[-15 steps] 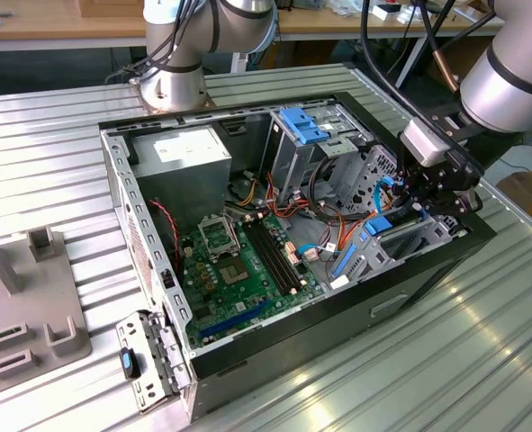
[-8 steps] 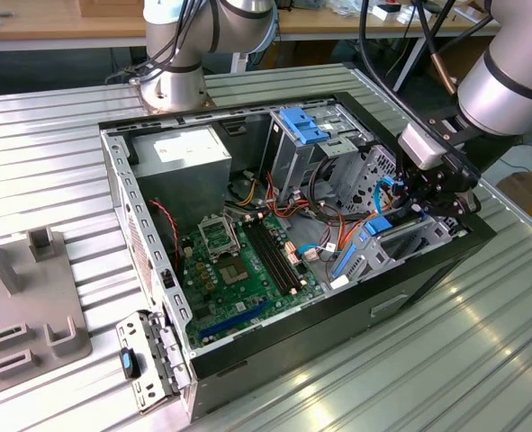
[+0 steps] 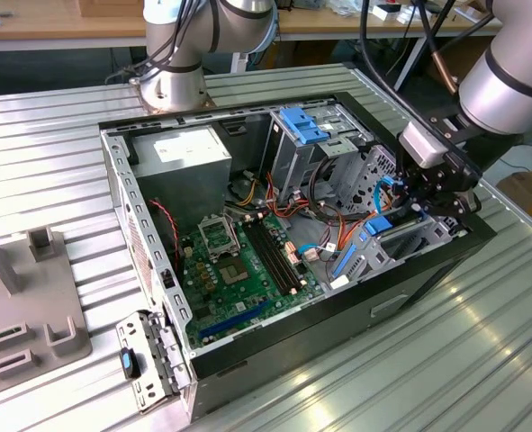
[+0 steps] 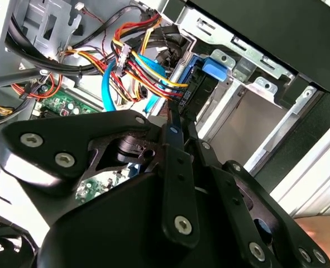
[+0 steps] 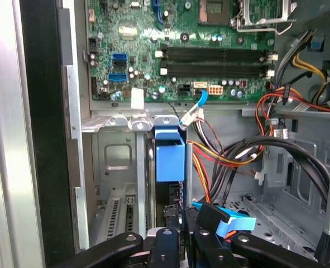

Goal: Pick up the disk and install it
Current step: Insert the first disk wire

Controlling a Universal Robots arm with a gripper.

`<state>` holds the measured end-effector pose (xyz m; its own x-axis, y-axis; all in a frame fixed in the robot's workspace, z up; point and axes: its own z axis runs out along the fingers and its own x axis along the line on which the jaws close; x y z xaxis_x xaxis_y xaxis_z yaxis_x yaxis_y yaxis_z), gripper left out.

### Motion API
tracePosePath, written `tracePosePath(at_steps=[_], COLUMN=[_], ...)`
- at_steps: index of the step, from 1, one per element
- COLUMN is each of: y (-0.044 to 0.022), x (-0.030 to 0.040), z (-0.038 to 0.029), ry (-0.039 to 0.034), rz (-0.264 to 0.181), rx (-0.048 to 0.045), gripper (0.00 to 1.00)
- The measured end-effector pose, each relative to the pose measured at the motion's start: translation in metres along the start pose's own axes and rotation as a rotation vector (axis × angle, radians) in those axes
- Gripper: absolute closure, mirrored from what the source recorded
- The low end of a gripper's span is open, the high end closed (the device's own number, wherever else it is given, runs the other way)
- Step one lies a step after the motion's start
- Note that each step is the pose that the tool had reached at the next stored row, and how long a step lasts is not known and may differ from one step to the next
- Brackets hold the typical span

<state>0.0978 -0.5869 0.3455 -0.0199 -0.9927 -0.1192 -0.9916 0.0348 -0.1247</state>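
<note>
The disk (image 3: 383,225), a black slab with bright blue rails, stands on edge in the drive cage (image 3: 428,238) at the front corner of the open computer case, on the exterior view's right. My gripper (image 3: 425,205) hangs right above it, its jaws closed on the thin upper edge. In the first wrist view the blue rail end of the disk (image 5: 169,153) runs away from my gripper (image 5: 178,240) into the metal bay. In the second wrist view my gripper (image 4: 181,120) narrows onto the disk (image 4: 212,70) beside the cage wall.
Bundles of red, yellow and black cables (image 3: 338,225) crowd the space next to the cage. The green motherboard (image 3: 247,261) lies on the case floor, with a grey power supply box (image 3: 189,153) and a light-blue latch (image 3: 302,124) behind. A grey fixture (image 3: 31,306) stands on the exterior view's left.
</note>
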Motion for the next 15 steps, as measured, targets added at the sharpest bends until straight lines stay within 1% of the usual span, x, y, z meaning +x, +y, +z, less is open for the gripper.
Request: tracePosePath(at_steps=[4,11,15], y=[-0.0002,0.0006,0.0007], x=[-0.0001,-0.0001,-0.0001], z=[-0.0007,-0.0008,-0.0008], ry=[0.0011,0.0016,0.0017], rz=[0.009,0.010,0.010], rx=[0.0011,0.0012,-0.0033], gripper=[0.84,0.84,0.84])
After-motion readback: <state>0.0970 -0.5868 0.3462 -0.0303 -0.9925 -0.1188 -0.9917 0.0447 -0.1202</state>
